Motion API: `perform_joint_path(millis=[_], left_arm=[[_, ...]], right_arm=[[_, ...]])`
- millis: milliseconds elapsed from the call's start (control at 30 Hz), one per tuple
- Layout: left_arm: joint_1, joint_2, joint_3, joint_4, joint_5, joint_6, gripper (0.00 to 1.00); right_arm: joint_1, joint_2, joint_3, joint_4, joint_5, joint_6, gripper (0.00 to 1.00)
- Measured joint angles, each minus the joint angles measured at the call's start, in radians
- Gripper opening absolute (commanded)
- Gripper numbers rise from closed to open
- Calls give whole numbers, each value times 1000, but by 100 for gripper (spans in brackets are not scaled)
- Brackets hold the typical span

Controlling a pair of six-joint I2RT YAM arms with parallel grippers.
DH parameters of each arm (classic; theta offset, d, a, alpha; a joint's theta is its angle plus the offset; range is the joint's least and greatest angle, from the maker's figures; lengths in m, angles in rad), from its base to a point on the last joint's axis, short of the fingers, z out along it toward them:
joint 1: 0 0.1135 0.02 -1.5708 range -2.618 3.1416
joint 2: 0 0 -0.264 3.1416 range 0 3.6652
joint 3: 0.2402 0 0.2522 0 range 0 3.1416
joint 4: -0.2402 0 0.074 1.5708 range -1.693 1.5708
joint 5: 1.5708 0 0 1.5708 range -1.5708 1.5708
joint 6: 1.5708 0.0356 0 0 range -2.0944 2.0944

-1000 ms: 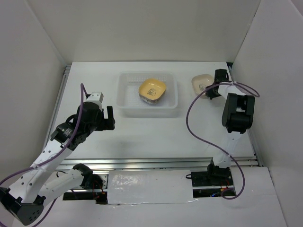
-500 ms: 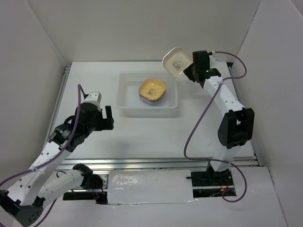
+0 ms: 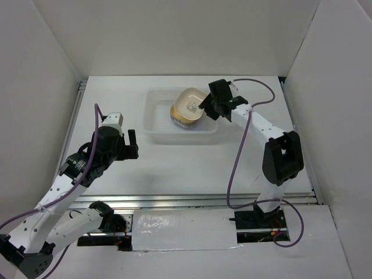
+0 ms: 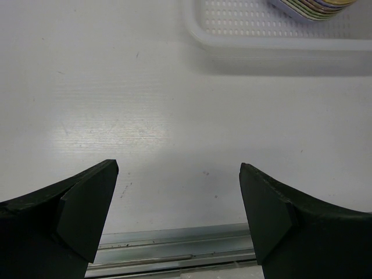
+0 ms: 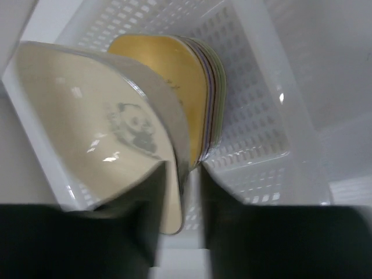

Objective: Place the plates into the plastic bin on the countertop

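Observation:
A cream plate (image 3: 190,102) hangs tilted over the plastic bin (image 3: 154,125), just above a stack of plates (image 3: 183,116) with a yellow one on top. My right gripper (image 3: 204,106) straddles the cream plate's rim. In the right wrist view the cream plate (image 5: 87,128) leans on the left finger, with a gap to the right finger, so the right gripper (image 5: 183,174) stands open. The yellow-topped stack (image 5: 186,99) lies right behind it inside the bin (image 5: 256,116). My left gripper (image 3: 132,145) hovers open and empty over the countertop (image 3: 192,163), left of the bin.
White upright walls close in the back and both sides. A metal rail (image 3: 192,199) runs along the near edge, also seen as the rail (image 4: 174,244) below my left gripper (image 4: 178,168). The bin's near wall (image 4: 261,43) and the stack (image 4: 314,7) show at top right.
My right arm carried the cream plate from the back right corner leftwards to over the bin, and its jaws have parted. The left arm has hardly moved.

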Motion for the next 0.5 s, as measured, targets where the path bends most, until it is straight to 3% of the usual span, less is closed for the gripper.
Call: perform_joint_path(millis=[100,333,400,500], left_arm=[[0,0,0,0,-3,0,99],[0,-6,0,-1,-11,-5,99],[0,-6,0,-2,-18,-13,99],[0,-6,0,-10,-38,-23,99]], right_arm=[[18,0,3,5,7,7,88],[30,-31,25,-21,23,-9,93],[32,-75,31,-30,38,-28,100],[37,-203,17,-39,69,-86,100]])
